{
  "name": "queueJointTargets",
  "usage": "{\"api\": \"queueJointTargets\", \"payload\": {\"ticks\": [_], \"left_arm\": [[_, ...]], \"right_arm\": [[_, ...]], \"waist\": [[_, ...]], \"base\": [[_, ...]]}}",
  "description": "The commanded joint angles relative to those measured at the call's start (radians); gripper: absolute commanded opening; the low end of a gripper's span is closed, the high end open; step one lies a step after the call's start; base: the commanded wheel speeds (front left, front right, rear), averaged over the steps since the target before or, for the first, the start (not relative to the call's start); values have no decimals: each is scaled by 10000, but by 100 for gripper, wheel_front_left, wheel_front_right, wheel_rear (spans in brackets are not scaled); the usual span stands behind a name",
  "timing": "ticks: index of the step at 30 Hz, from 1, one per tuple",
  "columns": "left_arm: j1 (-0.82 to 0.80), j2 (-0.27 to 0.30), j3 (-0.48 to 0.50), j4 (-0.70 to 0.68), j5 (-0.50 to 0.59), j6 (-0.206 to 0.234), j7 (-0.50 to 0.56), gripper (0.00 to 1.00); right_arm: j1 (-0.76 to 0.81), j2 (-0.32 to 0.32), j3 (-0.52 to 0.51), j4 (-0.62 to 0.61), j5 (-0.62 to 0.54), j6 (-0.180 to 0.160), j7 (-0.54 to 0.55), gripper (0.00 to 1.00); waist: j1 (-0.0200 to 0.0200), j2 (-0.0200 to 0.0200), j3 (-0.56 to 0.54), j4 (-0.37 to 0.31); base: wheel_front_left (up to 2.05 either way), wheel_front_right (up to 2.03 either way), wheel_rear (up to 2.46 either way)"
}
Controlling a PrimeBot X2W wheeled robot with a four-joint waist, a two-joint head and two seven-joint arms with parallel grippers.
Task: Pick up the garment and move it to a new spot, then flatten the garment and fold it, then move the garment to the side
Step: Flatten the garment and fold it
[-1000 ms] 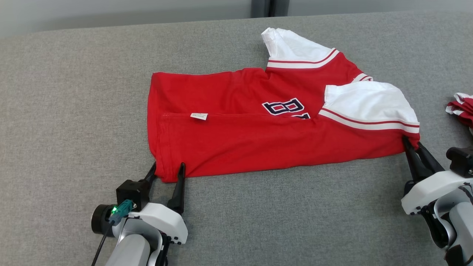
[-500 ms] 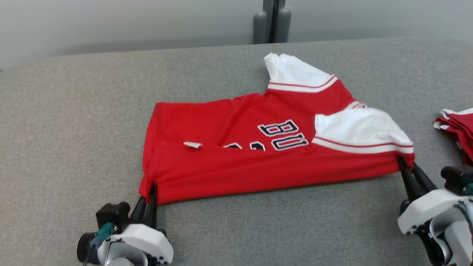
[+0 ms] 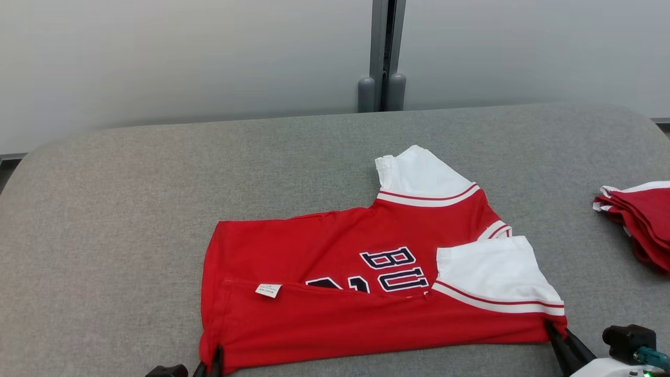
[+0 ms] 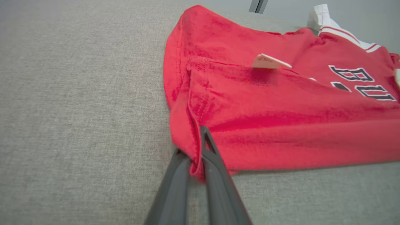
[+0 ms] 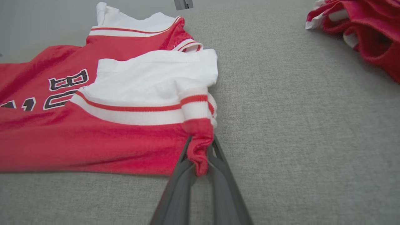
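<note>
Left claw (image 4: pixel 192 147) and right claw (image 5: pixel 201 140) each pinch the garment (image 3: pixel 335 251) (fingers pressed together).

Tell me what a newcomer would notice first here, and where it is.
The red jersey with white sleeves and dark lettering stands out, lying half folded in the middle of the grey fabric-covered table. The left end effector is shut on its near hem corner, the right end effector on the corner under the near sleeve. A pile of red-and-white garments sits at the right edge.
</note>
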Motion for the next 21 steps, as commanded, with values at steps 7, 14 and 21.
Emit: {"api": "queueJointTargets", "payload": {"ticks": [7, 14, 21], "left_arm": [[-473, 73, -115, 14, 39, 470, -12, 100], [-1784, 71, 169, 437, 281, 518, -12, 100], [-4332, 261, 118, 2196, 434, 102, 185, 100]], "right_arm": [[-498, -102, -218, 287, -205, -11, 8, 100], [-1599, -144, -474, 283, -845, -11, 8, 100], [-2910, -58, 137, 433, -1185, -11, 9, 100]], "waist": [[0, -1, 279, 47], [0, -1, 607, 59], [0, -1, 1087, -75]], "base": [[0, 0, 0], [0, 0, 0], [0, 0, 0]]}}
